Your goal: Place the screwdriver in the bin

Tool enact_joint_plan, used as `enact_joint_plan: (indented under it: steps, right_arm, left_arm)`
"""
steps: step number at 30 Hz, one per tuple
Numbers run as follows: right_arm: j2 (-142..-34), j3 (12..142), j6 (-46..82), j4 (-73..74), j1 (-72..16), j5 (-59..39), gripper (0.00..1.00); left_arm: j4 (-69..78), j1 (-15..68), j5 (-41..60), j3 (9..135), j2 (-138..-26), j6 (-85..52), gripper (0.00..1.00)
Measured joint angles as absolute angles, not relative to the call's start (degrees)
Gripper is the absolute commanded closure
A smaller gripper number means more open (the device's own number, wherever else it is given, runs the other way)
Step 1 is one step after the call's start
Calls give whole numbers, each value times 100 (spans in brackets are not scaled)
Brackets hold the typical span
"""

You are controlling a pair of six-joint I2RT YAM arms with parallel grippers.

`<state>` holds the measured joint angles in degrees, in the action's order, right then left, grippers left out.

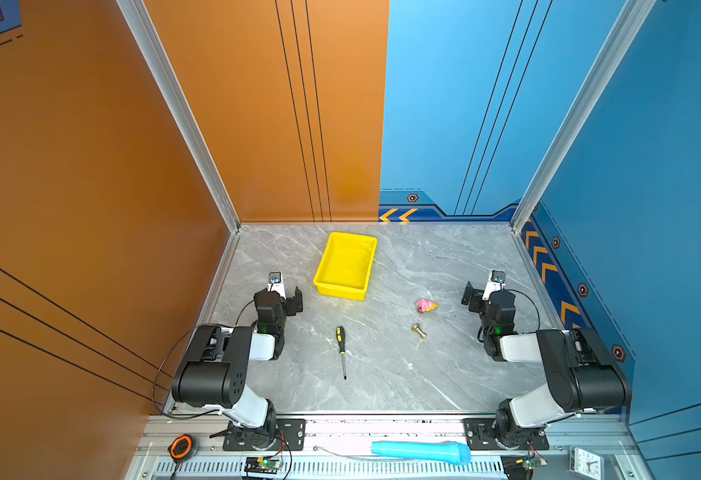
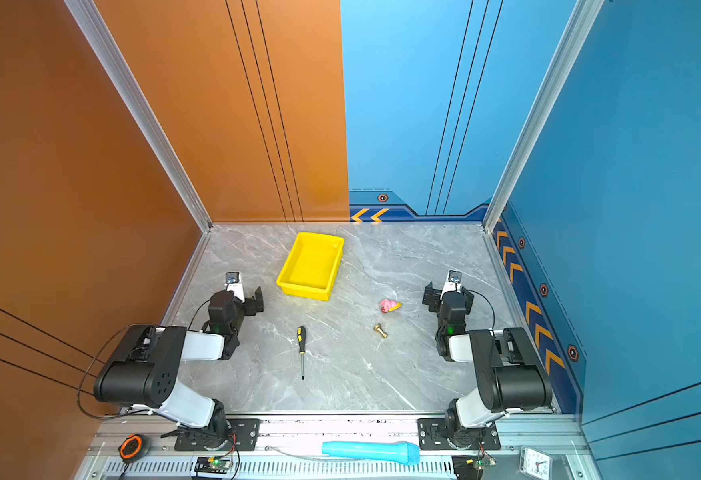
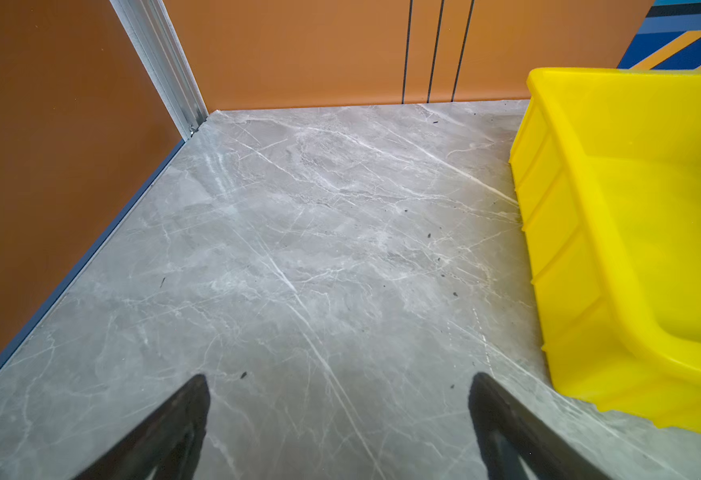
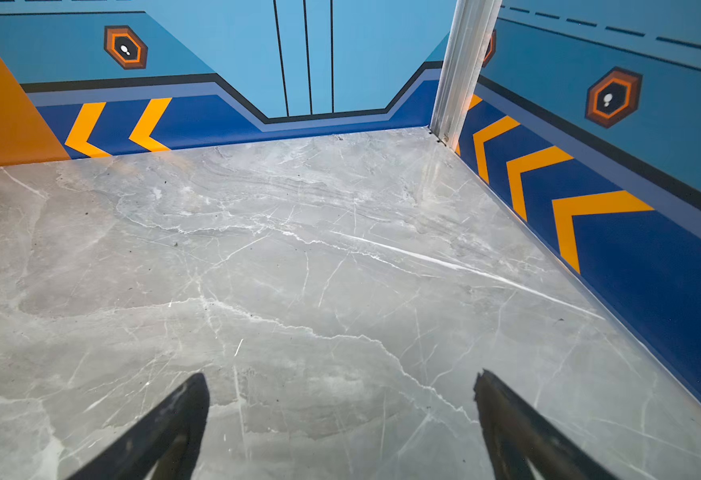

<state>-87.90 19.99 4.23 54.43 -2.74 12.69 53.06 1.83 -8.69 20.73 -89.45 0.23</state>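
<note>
The screwdriver (image 1: 341,349) (image 2: 301,349) lies flat on the grey marbled bench (image 1: 382,374), out in the open between the two arms and a little left of the middle. Its black-and-yellow handle points to the far side and its thin shaft to the near edge. It sits outside the bin (image 1: 340,291) (image 2: 305,291), which stands farther back, with bare bench between them.

The left pincer (image 1: 284,293) (image 3: 338,382) hovers at the left, farther back than the screwdriver and well apart from it. The bin's left wall (image 3: 556,232) is just to its right. Its two dark fingers (image 3: 182,415) are spread wide, with only bare bench between them, so it is released and holds nothing.

The right pincer (image 1: 484,293) (image 4: 340,380) hangs at the right side, well apart from the screwdriver. It is likewise spread and empty over bare bench. A small pink toy (image 1: 425,305) and a brass fitting (image 1: 419,331) lie between it and the screwdriver.
</note>
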Motion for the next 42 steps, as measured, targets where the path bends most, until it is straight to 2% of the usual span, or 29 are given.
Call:
enact_joint_plan:
  steps: [31,42]
  right_arm:
    - [-8790,2001,423,5441,-274,1225,0]
    - [-8790,2021,427,5395,-117,899,0]
  left_arm:
    - [5295,183,-825,2073,-8945,23,2]
    - [5295,183,-825,2078,-8945,25,2]
